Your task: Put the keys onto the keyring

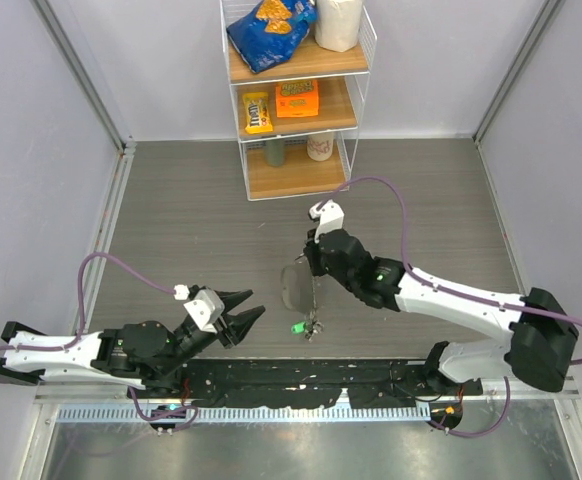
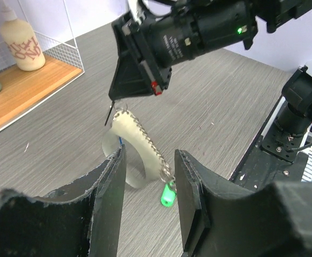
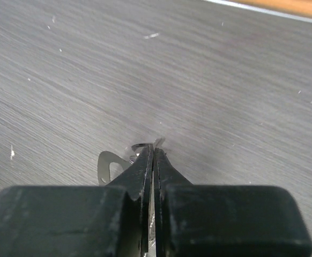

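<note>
My right gripper [image 1: 312, 264] is shut on the top of the keyring [image 1: 296, 286] and holds this pale grey loop hanging down, its lower end above the table. In the left wrist view the loop [image 2: 130, 160] hangs under the right gripper [image 2: 125, 96], with a thin silver chain [image 2: 151, 145] running down to a green tag [image 2: 168, 196]. In the right wrist view the shut fingertips [image 3: 153, 150] pinch thin metal, and a flat silver piece [image 3: 106, 166] shows to their left. My left gripper [image 1: 244, 313] is open and empty, just left of the loop. The keys are not clearly visible.
A white wire shelf [image 1: 297, 100] with snack packs and bottles stands at the back centre. Grey walls close in the left and right sides. The black base rail [image 1: 301, 385] runs along the near edge, close to the green tag [image 1: 298, 326].
</note>
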Tool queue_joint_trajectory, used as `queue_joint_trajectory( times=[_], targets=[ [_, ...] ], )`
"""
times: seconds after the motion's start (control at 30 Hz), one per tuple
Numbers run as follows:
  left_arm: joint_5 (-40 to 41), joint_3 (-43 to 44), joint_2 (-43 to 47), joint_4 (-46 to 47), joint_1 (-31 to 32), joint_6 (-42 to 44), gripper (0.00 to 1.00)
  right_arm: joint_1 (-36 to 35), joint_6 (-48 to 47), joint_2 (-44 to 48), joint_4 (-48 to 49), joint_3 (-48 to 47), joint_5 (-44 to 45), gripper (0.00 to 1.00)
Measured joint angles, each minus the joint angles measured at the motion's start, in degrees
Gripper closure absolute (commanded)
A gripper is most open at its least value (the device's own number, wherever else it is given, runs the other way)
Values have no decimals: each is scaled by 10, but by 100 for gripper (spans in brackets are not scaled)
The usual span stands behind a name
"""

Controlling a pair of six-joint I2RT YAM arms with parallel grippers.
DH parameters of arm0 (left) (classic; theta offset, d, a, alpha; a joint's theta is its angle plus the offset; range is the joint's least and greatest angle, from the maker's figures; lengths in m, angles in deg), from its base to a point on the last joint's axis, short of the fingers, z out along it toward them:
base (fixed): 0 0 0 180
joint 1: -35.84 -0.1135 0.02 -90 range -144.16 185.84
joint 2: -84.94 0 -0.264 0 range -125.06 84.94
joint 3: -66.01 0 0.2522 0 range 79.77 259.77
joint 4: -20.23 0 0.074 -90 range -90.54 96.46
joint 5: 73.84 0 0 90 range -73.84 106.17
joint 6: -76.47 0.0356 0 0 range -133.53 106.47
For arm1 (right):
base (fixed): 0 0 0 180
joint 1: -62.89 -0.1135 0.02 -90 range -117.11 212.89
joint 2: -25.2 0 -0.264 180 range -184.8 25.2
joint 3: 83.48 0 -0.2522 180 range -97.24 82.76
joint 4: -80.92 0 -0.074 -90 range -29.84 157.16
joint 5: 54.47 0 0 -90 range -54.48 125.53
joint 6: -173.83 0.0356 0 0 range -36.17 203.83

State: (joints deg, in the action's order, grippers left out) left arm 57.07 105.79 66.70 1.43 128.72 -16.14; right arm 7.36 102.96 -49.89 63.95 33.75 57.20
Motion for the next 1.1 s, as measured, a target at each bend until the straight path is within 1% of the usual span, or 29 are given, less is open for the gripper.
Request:
queue_joint_trajectory(
  times=[0.23,0.37,0.47,0.77,0.93,1.1],
  targets=[
    [-6,3,3,0,0,-4,54,-5,-29,90,17,12,-3,94],
    [-24,9,4,1,0,-5,54,-6,-41,136,21,9,-24,95],
    [-46,17,3,6,0,-12,54,-6,-43,152,15,-4,-48,94],
    [-102,37,-27,46,0,-23,53,-6,-33,168,-59,-93,-159,94],
    [-129,43,-40,64,0,-32,54,-6,-11,185,-87,-124,-232,95],
    [-141,52,-45,75,0,-35,54,-6,10,193,-101,-133,-291,95]
  ],
)
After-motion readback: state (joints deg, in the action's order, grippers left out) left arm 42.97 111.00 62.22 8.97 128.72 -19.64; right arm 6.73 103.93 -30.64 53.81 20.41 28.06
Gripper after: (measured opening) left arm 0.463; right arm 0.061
